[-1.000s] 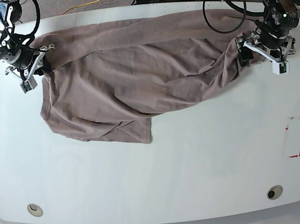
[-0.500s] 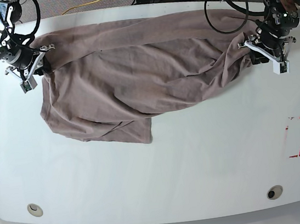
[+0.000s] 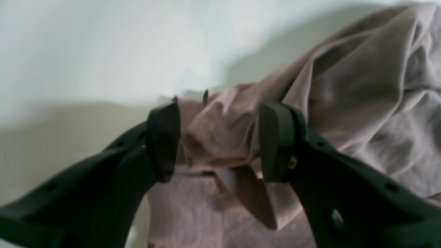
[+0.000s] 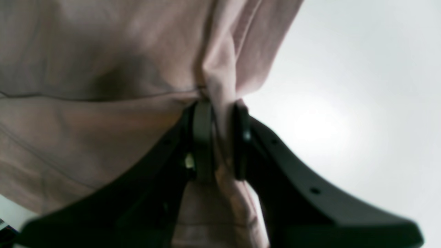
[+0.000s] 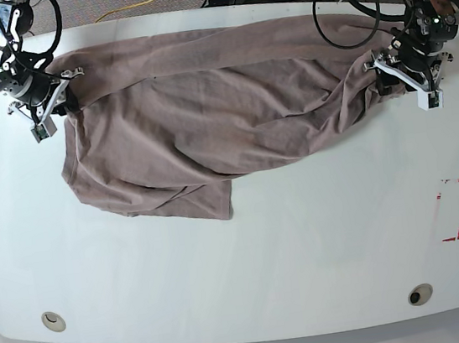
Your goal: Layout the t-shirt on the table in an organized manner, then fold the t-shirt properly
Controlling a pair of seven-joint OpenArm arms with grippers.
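The mauve-brown t-shirt (image 5: pixel 205 115) lies spread but wrinkled across the far half of the white table (image 5: pixel 307 246), with a folded flap hanging toward the front at its left-middle. My right gripper (image 5: pixel 63 96) is at the shirt's left end; in the right wrist view the right gripper (image 4: pixel 220 137) is shut on a pinched ridge of the t-shirt (image 4: pixel 86 69). My left gripper (image 5: pixel 387 79) is at the shirt's right end. In the left wrist view the left gripper (image 3: pixel 218 137) stands open, its fingers (image 3: pixel 279 141) wide apart around a bunched fold of the t-shirt (image 3: pixel 361 86).
Red tape marks (image 5: pixel 455 209) sit near the table's right edge. Two grommet holes (image 5: pixel 53 320) (image 5: pixel 418 294) lie close to the front edge. Black cables (image 5: pixel 343 4) loop behind the left arm at the back right.
The left gripper has shifted slightly toward the back and right at the shirt's right end. The right gripper and the rest of the shirt have stayed put.
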